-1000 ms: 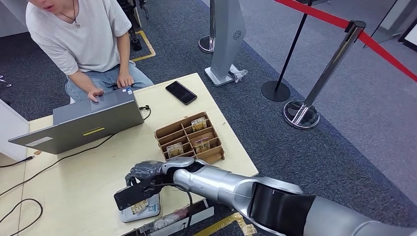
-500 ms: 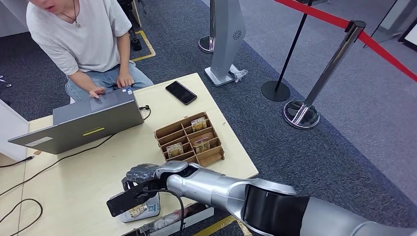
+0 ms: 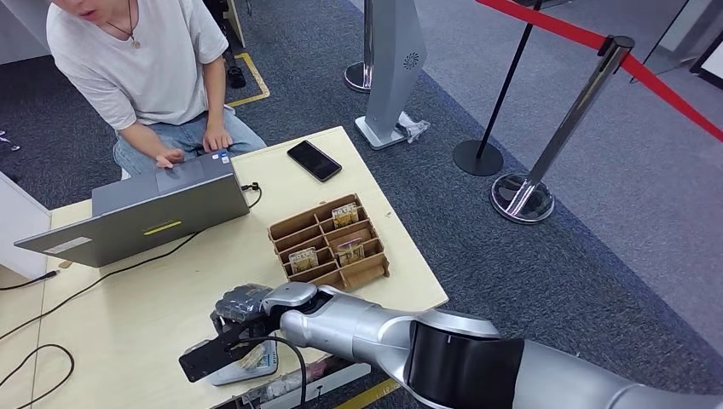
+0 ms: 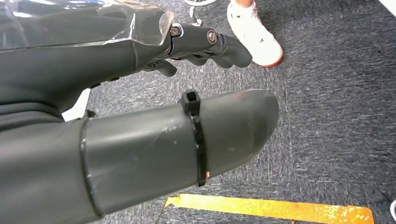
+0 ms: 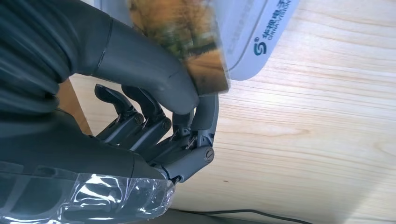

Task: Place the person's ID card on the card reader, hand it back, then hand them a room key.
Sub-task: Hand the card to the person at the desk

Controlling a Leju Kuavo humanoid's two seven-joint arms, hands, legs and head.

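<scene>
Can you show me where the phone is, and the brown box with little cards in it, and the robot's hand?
phone [image 3: 314,160]: head view, middle of its black screen.
brown box [image 3: 372,269]: head view, bare cardboard at its near corner.
right hand [image 3: 241,304]: head view, back of the dark hand over the card reader.

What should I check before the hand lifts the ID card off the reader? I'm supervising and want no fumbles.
1. Card gripped: ok. In the right wrist view the right hand pinches the ID card between thumb and a finger.
2. Card over the card reader: ok, the card's edge lies across its white face.
3. Card read finished: cannot tell, no indicator shows.
4. Person ready to receive: not ok, both of the person's hands are at the laptop.
5. Left hand out of the way: ok, it hangs above the carpet.
6. Room keys available: ok, cards sit in the cardboard tray.
</scene>
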